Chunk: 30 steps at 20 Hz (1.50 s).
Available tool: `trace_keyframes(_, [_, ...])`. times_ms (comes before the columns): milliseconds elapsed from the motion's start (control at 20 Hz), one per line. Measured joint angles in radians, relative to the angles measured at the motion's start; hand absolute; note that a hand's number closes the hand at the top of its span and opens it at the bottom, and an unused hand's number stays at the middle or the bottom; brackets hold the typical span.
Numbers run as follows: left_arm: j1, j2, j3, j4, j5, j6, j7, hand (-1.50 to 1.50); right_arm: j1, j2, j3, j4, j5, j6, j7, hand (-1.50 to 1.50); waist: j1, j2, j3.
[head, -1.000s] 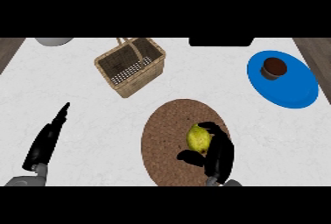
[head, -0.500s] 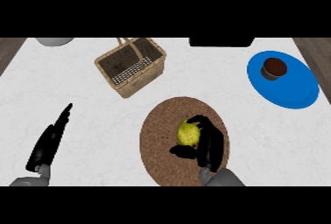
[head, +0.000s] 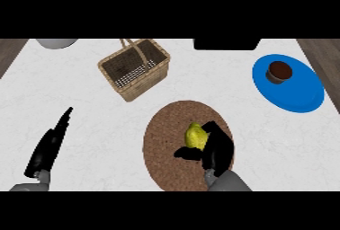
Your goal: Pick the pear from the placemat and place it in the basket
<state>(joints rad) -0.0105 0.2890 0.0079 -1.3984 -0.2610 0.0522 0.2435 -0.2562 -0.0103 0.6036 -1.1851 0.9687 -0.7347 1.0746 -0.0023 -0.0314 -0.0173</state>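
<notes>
A yellow-green pear [head: 194, 135] lies on the round brown placemat [head: 166, 134] in the lower middle of the head view. My right hand [head: 216, 146] is on the pear's right side, fingers curled over it from above and thumb below to its left, pinching it. The pear still rests on the mat. A wicker basket [head: 135, 68] with a handle stands at the upper left of the mat, empty. My left hand [head: 50, 143] rests open at the lower left, fingers straight.
A blue plate [head: 299, 90] with a brown cup-like object [head: 279, 71] sits at the far right. A grey round object [head: 56, 42] shows at the top left and a black object [head: 225, 43] at the top edge. Wooden strips border the white counter's sides.
My right hand has moved up over the pear and closed round it, thumb coming in beneath. The left hand has stayed about where it was.
</notes>
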Motion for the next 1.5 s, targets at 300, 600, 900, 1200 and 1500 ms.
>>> trace_keyframes(300, [0.002, 0.003, 0.002, 0.005, 0.0, -0.002, 0.006, 0.0, -0.027, 0.01, -0.011, 0.006, 0.101, 0.114, 0.112, 1.5, -0.009, -0.009, -0.002])
trace_keyframes(600, [0.008, 0.005, 0.007, 0.015, -0.002, -0.001, 0.016, 0.0, -0.127, 0.004, -0.039, 0.007, 0.272, 0.203, 0.176, 1.5, -0.027, -0.018, -0.002])
trace_keyframes(900, [0.015, 0.007, 0.011, 0.022, -0.003, 0.002, 0.024, 0.0, -0.257, -0.001, -0.076, -0.021, 0.422, 0.281, 0.188, 1.5, -0.035, -0.035, -0.003])
trace_keyframes(1200, [0.019, 0.005, 0.003, 0.027, -0.006, -0.004, 0.019, 0.0, -0.404, -0.003, -0.116, -0.073, 0.502, 0.378, 0.189, 1.5, -0.019, -0.037, 0.0])
trace_keyframes(1500, [0.002, -0.005, -0.015, 0.024, -0.006, -0.016, 0.016, 0.0, -0.567, -0.004, -0.169, -0.119, 0.517, 0.483, 0.188, 1.5, 0.021, -0.029, 0.003])
